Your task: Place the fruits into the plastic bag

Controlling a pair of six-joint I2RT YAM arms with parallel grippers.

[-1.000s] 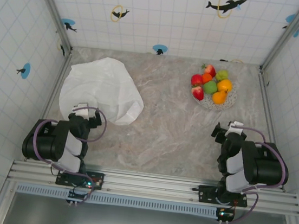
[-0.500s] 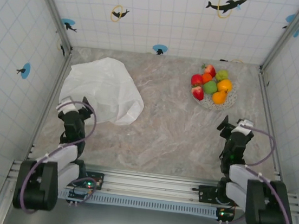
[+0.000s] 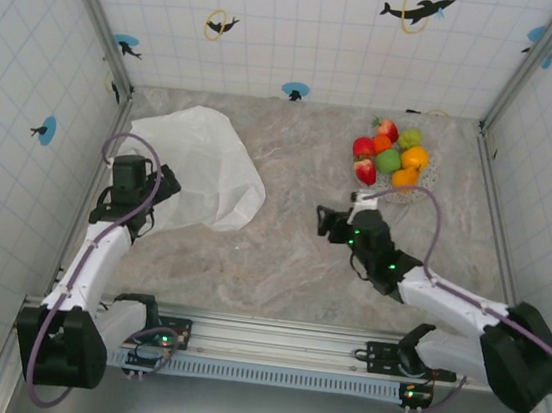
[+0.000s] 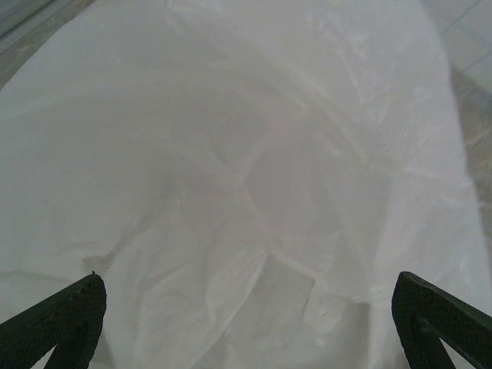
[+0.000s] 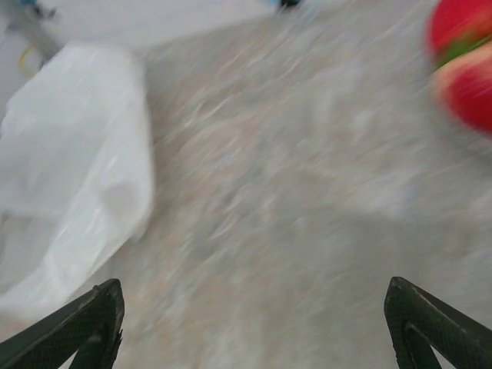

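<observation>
We take the plate [image 3: 431, 175] as our landmark. The fruits [image 3: 390, 158] sit heaped on it, none yet in the bag [image 3: 195, 164], which lies crumpled well to the plate's left.

Our right gripper [image 3: 327, 220] hovers just off the plate's near-left side, fingers spread wide with nothing between them. It faces the bare table between plate and bag, so the fruits lie off to the right of its jaws. In the right wrist view the red ones only clip the upper right corner.

Our left gripper [image 4: 246, 280] hangs over the bag, far left of the plate, jaws released and empty.

The right arm is clearly nearer the fruits. We judge it must swing rightward to line up. Some fruits are round, but the strawberries are tapered, so their axis matters.
</observation>
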